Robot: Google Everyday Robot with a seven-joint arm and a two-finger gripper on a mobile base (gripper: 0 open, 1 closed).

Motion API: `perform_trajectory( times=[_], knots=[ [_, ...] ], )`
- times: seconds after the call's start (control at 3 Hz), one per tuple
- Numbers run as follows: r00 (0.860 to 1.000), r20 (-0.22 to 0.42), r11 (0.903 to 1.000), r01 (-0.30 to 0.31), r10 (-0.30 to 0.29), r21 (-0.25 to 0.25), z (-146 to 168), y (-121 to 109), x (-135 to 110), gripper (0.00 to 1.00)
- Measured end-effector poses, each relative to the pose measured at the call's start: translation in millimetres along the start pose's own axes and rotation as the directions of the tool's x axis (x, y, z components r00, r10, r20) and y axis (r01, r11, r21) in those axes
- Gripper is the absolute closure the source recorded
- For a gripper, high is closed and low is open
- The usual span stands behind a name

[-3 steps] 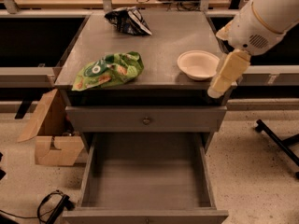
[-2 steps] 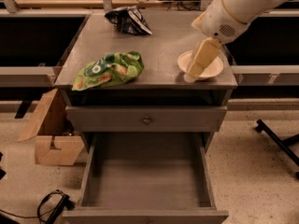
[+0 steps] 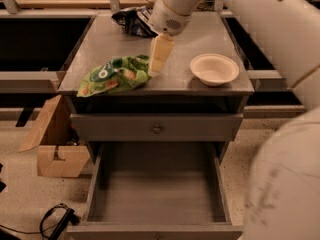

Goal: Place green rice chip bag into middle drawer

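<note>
Camera view: pincer (image 3: 154, 70) beside green rice chip bag (image 3: 115, 76).

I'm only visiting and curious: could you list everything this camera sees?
Chip bag: one, bright green, front left of the cabinet top.
Foil bag: one, black and white, back of the top.
Bowl: one, cream, right side of the top.
Cabinet: one, grey, centre.
Upper drawer: one, grey with round knob, closed.
Middle drawer: one, grey, pulled open below it.
Cardboard box: one, tan, floor at left.
Cable: one, black, floor at lower left.
Arm: one, white, reaching in from the right.
Gripper: one, cream, by the chip bag's right end.
</note>
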State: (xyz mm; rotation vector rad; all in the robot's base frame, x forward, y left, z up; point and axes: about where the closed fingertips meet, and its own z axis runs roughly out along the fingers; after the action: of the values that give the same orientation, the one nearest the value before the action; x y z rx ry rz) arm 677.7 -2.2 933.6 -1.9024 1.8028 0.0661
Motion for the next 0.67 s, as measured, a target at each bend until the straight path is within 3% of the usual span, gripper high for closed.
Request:
perform_trajectory(
  times=[0.33, 0.67],
  knots=[
    [0.995, -0.084, 0.9968, 0.055, -0.060, -0.058, 55, -15, -23, 0.00],
    [0.989, -0.131, 0.9883, 0.050, -0.069, -0.144, 105, -7, -35, 0.26]
  ],
)
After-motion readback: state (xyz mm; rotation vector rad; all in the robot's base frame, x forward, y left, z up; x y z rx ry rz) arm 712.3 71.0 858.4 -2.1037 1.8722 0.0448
